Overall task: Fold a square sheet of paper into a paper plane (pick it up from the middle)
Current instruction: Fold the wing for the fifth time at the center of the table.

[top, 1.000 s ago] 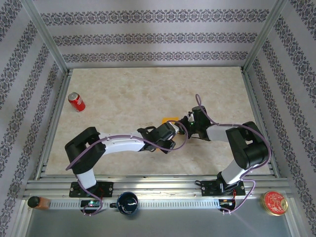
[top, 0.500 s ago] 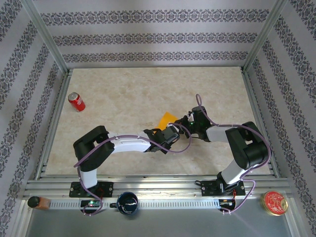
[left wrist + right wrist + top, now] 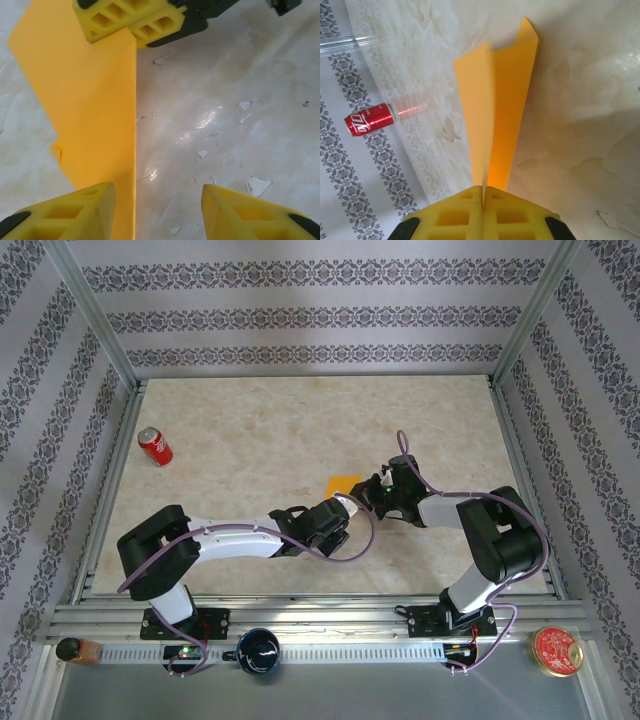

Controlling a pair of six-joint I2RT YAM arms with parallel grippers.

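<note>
Grip now: the right gripper (image 3: 482,194) is clamping one end of the paper plane (image 3: 495,115), its jaws pressed together on the fold. The left gripper (image 3: 156,194) is hanging wide open and holding nothing, with one finger over the paper and the other over bare table (image 3: 250,420).
Place: the paper is sitting near the middle of the table, well apart from the red soda can (image 3: 370,120) by the left edge.
Step, as judged: the left gripper is probably lining up on the crease while the right is anchoring.
Doing it well: the left fingers should be coming down square to the straight crease, and the right should be holding firm so the layers are not sliding.
Left wrist view: it is showing the crease as a clean line, plus a small notch on the paper's outer edge.
Right wrist view: it is showing two layers meeting in a ridge, and the far pointed corner.
Top external view: the arms are covering most of the paper.
</note>
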